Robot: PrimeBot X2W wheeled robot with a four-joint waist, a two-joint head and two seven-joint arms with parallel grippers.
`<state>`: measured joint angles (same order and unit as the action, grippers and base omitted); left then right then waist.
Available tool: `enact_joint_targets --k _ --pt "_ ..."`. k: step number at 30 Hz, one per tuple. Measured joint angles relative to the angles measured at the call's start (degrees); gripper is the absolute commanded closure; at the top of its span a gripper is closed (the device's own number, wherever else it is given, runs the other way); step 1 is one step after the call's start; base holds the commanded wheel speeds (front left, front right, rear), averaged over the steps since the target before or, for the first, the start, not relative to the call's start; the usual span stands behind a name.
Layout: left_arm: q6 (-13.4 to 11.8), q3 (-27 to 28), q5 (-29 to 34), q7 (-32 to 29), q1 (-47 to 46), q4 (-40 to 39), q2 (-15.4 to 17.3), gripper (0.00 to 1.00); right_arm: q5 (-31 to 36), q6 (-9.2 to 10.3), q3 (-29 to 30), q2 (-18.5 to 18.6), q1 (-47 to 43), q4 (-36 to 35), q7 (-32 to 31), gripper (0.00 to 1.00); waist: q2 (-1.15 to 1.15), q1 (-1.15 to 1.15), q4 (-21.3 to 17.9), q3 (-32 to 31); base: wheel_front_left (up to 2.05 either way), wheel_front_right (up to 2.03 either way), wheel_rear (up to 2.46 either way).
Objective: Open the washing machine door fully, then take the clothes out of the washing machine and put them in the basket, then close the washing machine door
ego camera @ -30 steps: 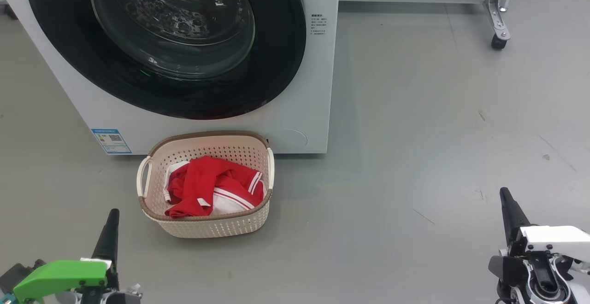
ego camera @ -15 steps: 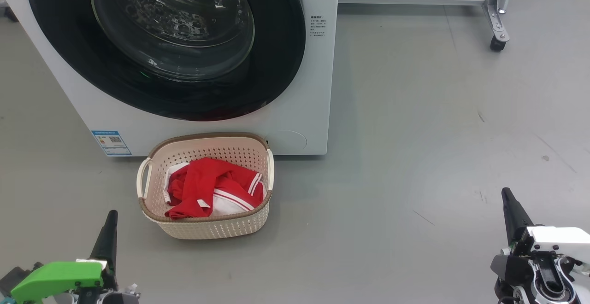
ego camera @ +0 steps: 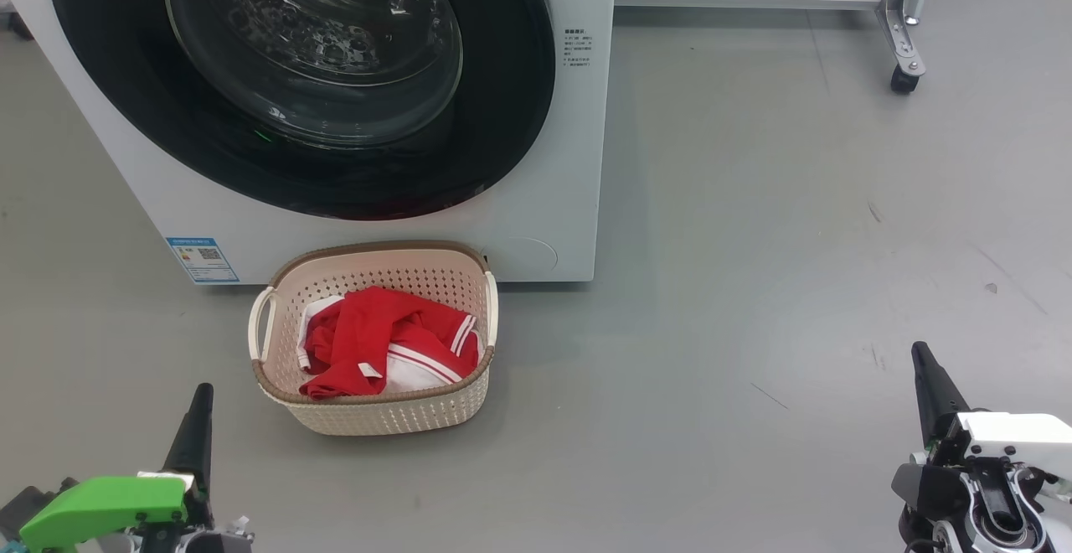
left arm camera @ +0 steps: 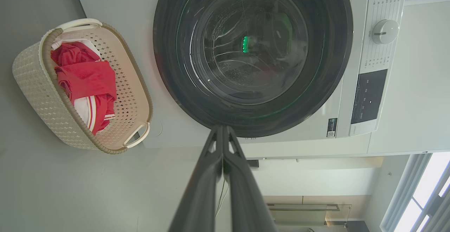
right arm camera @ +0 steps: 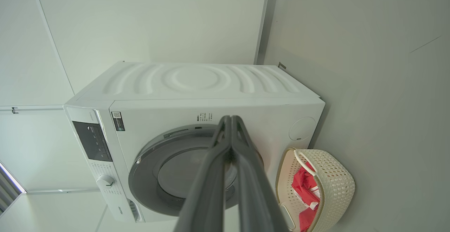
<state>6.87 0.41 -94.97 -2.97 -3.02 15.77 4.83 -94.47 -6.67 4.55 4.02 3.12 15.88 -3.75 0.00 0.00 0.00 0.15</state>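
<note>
Item: clothes [ego camera: 377, 343], red, soft, probably light and limp. They lie in the basket [ego camera: 394, 415], at six o'clock below the shut washing machine door [ego camera: 511, 117]. You'd pinch a raised fold. Your left gripper [ego camera: 203, 391] and right gripper [ego camera: 919, 354] are both closed and empty.

Bare floor [ego camera: 754, 302] lies wide open right of the washing machine [ego camera: 578, 201]; the basket [ego camera: 381, 249] sits right at its front, under the shut washing machine door [ego camera: 511, 117]; a wheeled leg [ego camera: 904, 50] stands far back right.
</note>
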Motion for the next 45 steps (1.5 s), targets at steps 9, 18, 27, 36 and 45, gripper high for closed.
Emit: enact_joint_targets --k 9,18,27,36,45 --pt "0.0 0.1 0.0 0.0 0.0 0.1 0.0 1.0 0.0 0.0 0.0 0.0 0.0 0.1 0.0 1.0 0.0 0.0 0.0 0.0 0.0 0.0 0.0" --pt "0.0 0.1 0.0 -0.1 0.0 0.1 -0.1 1.0 0.0 -0.3 0.1 0.0 0.0 0.2 0.0 1.0 0.0 0.0 0.0 0.0 0.0 0.0 0.0" --pt "0.0 0.2 0.0 -0.1 0.0 0.1 -0.1 1.0 0.0 -0.3 0.1 0.0 0.0 0.2 -0.1 1.0 0.0 0.0 0.0 0.0 0.0 0.0 0.0" --pt "0.0 0.2 0.0 -0.5 0.0 0.2 -0.2 1.0 0.0 -0.3 0.1 0.0 0.0 0.2 -0.1 1.0 0.0 0.0 0.0 0.0 0.0 0.0 0.0" --pt "0.0 0.3 0.0 -0.5 -0.1 0.2 -0.2 1.0 0.0 -0.3 0.2 0.0 0.2 0.2 -0.1 1.0 0.0 0.0 0.0 0.0 0.0 0.0 0.0"
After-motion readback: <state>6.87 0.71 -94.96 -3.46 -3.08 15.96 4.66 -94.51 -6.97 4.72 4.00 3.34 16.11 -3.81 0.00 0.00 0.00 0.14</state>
